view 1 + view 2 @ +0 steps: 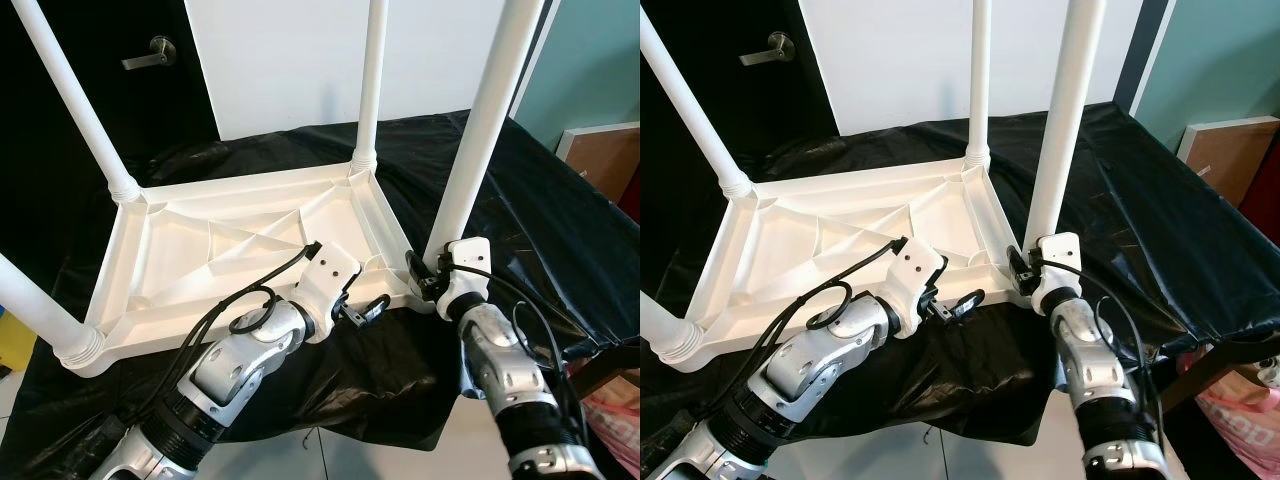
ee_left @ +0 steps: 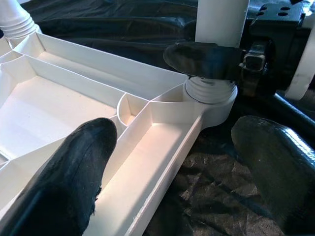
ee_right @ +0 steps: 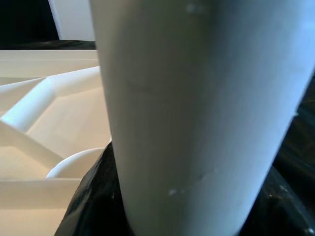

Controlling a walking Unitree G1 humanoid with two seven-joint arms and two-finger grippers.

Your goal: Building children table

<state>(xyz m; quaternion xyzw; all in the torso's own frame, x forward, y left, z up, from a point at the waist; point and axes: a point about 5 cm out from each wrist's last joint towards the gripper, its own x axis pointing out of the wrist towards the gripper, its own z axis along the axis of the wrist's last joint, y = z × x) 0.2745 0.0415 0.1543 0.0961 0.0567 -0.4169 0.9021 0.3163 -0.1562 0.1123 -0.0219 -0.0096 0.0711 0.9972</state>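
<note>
A white plastic table [image 1: 130,235] lies upside down on a black cloth, its ribbed underside facing up. Legs stand at the far left [image 1: 75,95], far right [image 1: 372,80] and near left [image 1: 35,305] corners. At the base of the near right leg [image 1: 480,130], just above its threaded socket [image 2: 209,93], my right gripper [image 1: 428,275] is shut on the leg. That leg [image 3: 197,108] looms close in the right wrist view. My left gripper [image 1: 365,308] is open astride the table's near rim: one finger [image 2: 64,182] lies inside the underside, the other [image 2: 275,167] over the cloth.
The black cloth [image 1: 560,200] hangs over the front edge of the surface under the table. Behind are a dark door with a lever handle [image 1: 150,52] and a white wall. A brown board [image 1: 610,160] leans at the right, with a pink bag [image 1: 610,410] below it.
</note>
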